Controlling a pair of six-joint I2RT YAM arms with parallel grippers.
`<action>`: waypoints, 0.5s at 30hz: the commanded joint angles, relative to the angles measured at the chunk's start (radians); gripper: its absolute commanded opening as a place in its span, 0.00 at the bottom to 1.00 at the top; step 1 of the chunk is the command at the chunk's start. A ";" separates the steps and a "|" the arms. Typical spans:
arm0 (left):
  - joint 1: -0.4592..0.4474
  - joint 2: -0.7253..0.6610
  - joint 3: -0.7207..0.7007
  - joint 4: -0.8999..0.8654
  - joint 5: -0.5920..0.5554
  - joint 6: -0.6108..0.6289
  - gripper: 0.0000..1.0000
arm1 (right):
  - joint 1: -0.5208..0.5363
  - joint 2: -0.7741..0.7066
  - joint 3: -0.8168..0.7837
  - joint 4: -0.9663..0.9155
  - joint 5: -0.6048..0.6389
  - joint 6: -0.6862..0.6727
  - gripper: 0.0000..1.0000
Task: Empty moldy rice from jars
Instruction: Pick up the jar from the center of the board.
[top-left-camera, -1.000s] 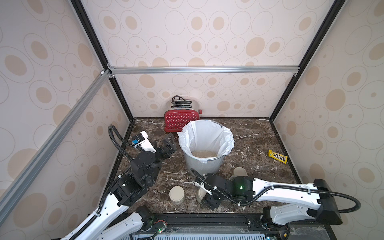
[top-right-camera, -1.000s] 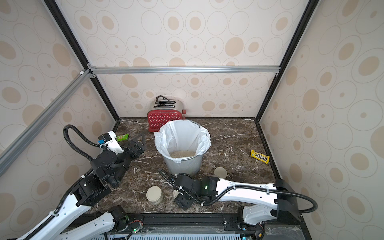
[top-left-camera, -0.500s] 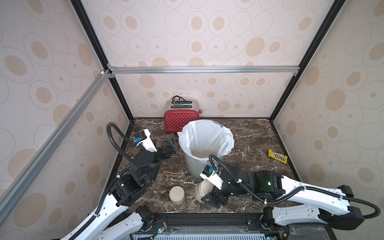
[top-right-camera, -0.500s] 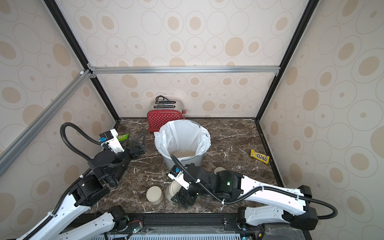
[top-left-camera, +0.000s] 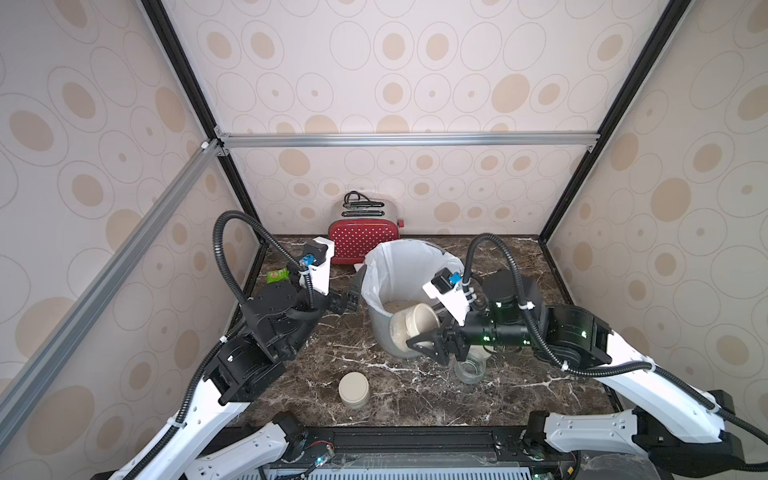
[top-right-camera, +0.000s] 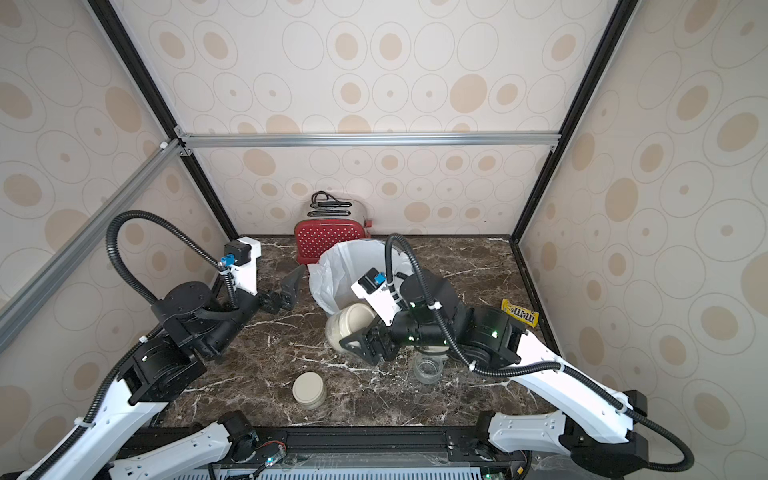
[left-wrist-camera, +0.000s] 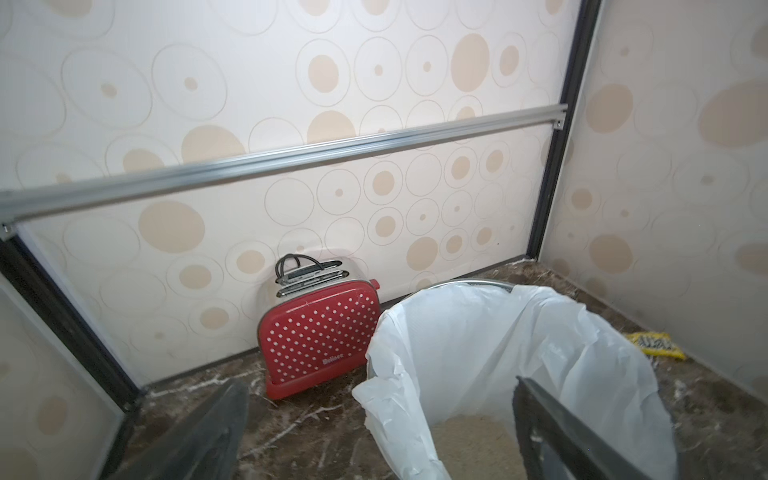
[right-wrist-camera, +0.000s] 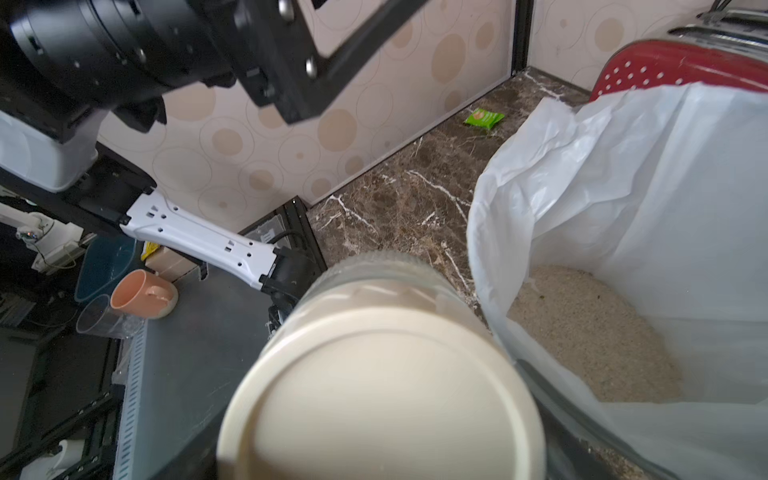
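Note:
My right gripper (top-left-camera: 430, 343) is shut on a glass jar (top-left-camera: 415, 328) with a cream lid, held tilted in the air against the front of the grey bin (top-left-camera: 409, 249). Pale rice shows through its glass. In the right wrist view the lid (right-wrist-camera: 382, 395) fills the foreground and hides the fingers. Loose rice (right-wrist-camera: 590, 332) lies in the bin's white liner. A second lidded jar (top-left-camera: 353, 388) stands near the table's front. An open, empty jar (top-left-camera: 470, 368) stands under my right wrist. My left gripper (top-left-camera: 351, 291) is open beside the bin's left rim and holds nothing.
A red dotted toaster (top-left-camera: 363, 241) stands against the back wall behind the bin. A green packet (top-left-camera: 277, 275) lies at the back left. A yellow candy packet (top-right-camera: 519, 312) lies at the right. Patterned walls close in three sides.
My right arm has lifted the lidded jar off the table and swung it up to the bin's front, uncovering the empty jar. My left gripper has moved slightly toward the bin.

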 joint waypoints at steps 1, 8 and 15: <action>0.001 0.089 0.091 -0.161 0.046 0.256 0.99 | -0.068 0.040 0.111 0.041 -0.113 -0.060 0.43; 0.001 0.226 0.221 -0.252 0.194 0.404 0.99 | -0.207 0.162 0.316 -0.016 -0.165 -0.093 0.42; 0.002 0.253 0.227 -0.267 0.324 0.533 0.99 | -0.302 0.241 0.434 -0.045 -0.247 -0.087 0.41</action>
